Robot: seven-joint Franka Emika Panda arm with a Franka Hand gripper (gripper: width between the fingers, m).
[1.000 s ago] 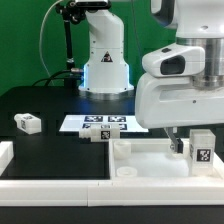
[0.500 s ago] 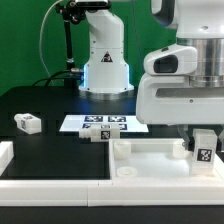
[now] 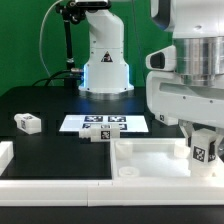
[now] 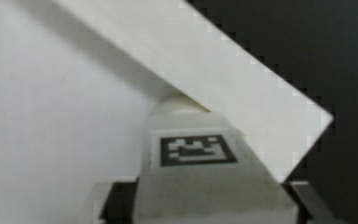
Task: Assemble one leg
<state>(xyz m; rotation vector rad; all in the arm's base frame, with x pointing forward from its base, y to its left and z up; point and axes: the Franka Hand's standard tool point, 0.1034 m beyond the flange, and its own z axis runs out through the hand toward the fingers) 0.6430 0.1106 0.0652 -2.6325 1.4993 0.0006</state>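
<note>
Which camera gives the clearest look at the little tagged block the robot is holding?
The wrist view: the leg fills the picture between the gripper fingers, its tag facing the camera. The exterior view shows it small at its right edge, above the white tray.

Your arm (image 3: 190, 80) wears smooth, glossy white shells with rounded edges; darker grey bands mark the joints between segments; its conical white base (image 3: 106, 60) stands far across the table, ringed below by a pale blue glow; black cables (image 3: 62, 40) rise beside it.
</note>
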